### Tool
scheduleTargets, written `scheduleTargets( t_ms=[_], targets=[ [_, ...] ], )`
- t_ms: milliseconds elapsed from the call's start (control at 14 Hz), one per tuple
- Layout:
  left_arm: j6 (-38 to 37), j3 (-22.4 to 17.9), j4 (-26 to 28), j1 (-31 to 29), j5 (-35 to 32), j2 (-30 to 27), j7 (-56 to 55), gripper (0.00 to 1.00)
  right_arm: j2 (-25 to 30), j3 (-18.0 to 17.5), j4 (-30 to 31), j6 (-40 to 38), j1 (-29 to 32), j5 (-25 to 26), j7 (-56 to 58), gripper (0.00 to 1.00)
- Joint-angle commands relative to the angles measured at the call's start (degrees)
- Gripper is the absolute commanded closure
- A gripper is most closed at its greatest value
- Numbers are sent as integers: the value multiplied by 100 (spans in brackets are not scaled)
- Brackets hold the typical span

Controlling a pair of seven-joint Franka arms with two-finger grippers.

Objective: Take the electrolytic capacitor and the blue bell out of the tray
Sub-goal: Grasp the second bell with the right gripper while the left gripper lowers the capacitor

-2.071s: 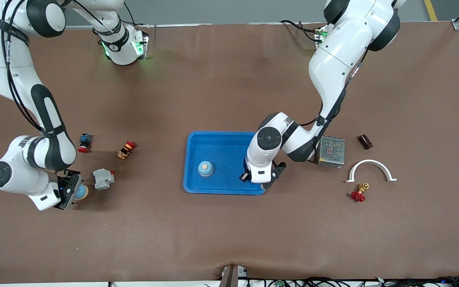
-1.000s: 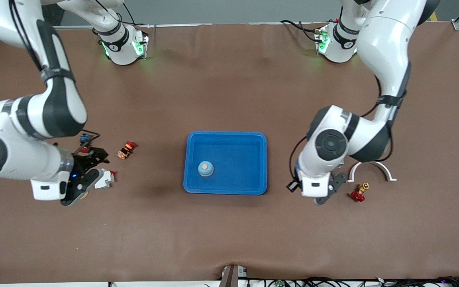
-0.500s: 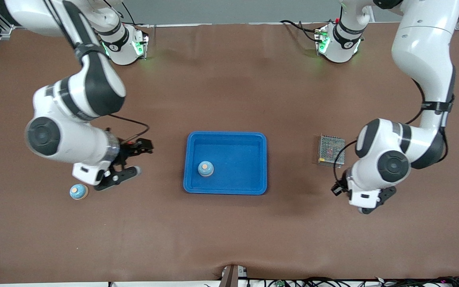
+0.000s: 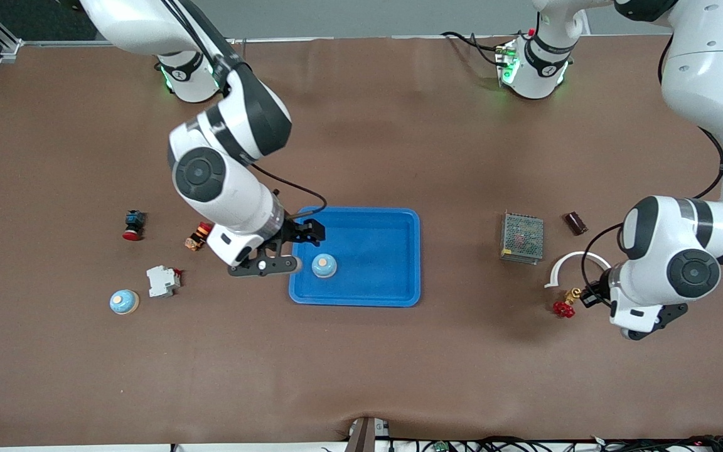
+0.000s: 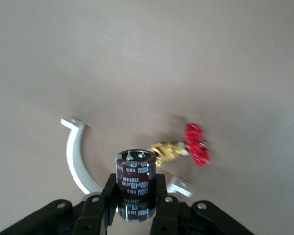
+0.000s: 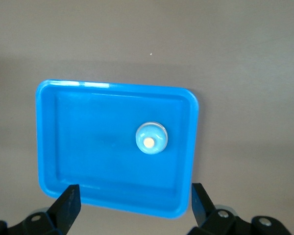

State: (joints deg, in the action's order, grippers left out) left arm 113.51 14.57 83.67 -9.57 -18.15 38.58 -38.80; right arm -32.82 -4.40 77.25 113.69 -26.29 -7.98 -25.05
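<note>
L gripper is clamped on a dark capacitor, up in the air over the white arc bracket and red-handled brass valve at the L arm's end. R gripper hangs w/ fingers spread wide, empty, over the blue tray's edge. 1 bell sits in the tray; a 2nd bell is on the table toward the R arm's end.

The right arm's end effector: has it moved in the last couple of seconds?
Yes. The right end effector, open and empty, has moved from the table's right-arm end to the rim of the blue plastic tray.
</note>
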Motion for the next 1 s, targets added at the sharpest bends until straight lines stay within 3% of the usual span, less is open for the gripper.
scheduleTargets(
  t_ms=[0, 357, 786, 857, 929],
  targets=[
    [223, 46, 88, -263, -311, 62, 380, 100, -329, 53, -61, 346, -25, 7, -149, 0],
    [759, 37, 88, -537, -540, 395, 663, 100, -883, 62, 79, 1268, -148, 33, -219, 0],
    [1112, 46, 88, -502, -470, 844, 549, 100, -1033, 79, 290, 1436, -368, 596, -246, 0],
    [1112, 46, 88, -502, -470, 879, 557, 87, -1024, 88, 378, 1524, -429, 622, -237, 0],
    [1112, 46, 88, -502, -479, 888, 575, 43, -1033, 88, 466, 1646, -438, 657, -237, 0]
  ],
)
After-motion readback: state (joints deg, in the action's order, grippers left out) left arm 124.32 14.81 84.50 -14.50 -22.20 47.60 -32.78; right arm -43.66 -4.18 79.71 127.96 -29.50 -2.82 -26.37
